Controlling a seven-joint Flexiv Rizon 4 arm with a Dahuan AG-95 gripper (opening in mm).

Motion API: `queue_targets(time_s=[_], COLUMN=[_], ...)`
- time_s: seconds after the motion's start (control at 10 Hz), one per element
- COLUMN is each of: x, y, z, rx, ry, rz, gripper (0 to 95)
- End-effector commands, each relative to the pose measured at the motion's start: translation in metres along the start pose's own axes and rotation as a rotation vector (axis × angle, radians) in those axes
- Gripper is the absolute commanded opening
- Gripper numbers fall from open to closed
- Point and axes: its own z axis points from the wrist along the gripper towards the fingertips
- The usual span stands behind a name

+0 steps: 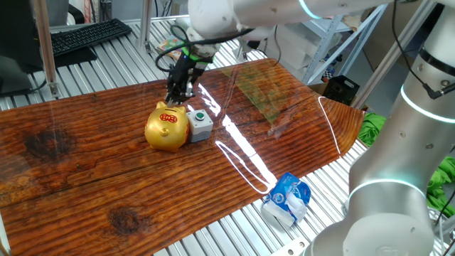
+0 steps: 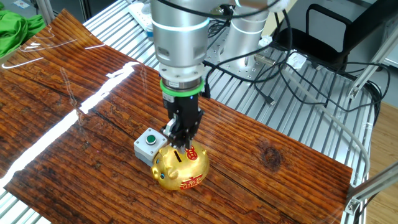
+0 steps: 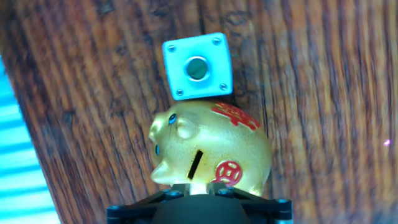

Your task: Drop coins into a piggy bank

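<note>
The gold piggy bank (image 1: pixel 167 128) stands on the wooden board, with red marks on its back and a dark slot on top (image 3: pixel 196 163). It also shows in the other fixed view (image 2: pixel 181 169) and in the hand view (image 3: pixel 211 149). My gripper (image 2: pixel 181 144) hangs straight down just above the slot, fingertips close to the pig's back; it shows in both fixed views (image 1: pixel 178 96). The fingers look pressed together. No coin shows between them or anywhere else in view. In the hand view the gripper's dark base and fingers show along the bottom edge.
A small grey box with a green button (image 1: pixel 199 122) sits right against the pig's side, also in the other fixed view (image 2: pixel 149 144). A blue and white crumpled pack (image 1: pixel 288 199) lies at the board's near edge. A keyboard (image 1: pixel 85 35) lies at the back left.
</note>
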Motion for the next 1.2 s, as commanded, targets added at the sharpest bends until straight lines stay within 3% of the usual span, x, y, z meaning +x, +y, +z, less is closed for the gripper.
queue_targets(time_s=[0.1,0.2,0.4,0.5,0.8,0.9,1.2], x=[-0.005,-0.008,-0.015,-0.021,-0.039,-0.045,-0.059], y=[-0.005,-0.008,-0.014,-0.017,-0.027,-0.03,-0.031], z=[-0.019,-0.026,-0.037,-0.042,-0.046,-0.047,-0.048], rx=[0.092,0.093,0.093,0.105,0.112,0.115,0.165], ry=[0.083,0.094,0.09,0.073,0.059,0.04,-0.044], rz=[-0.656,-0.839,-1.07,-1.175,-1.336,-1.375,-1.52], gripper=[0.0,0.0,0.0,0.0,0.0,0.0,0.0])
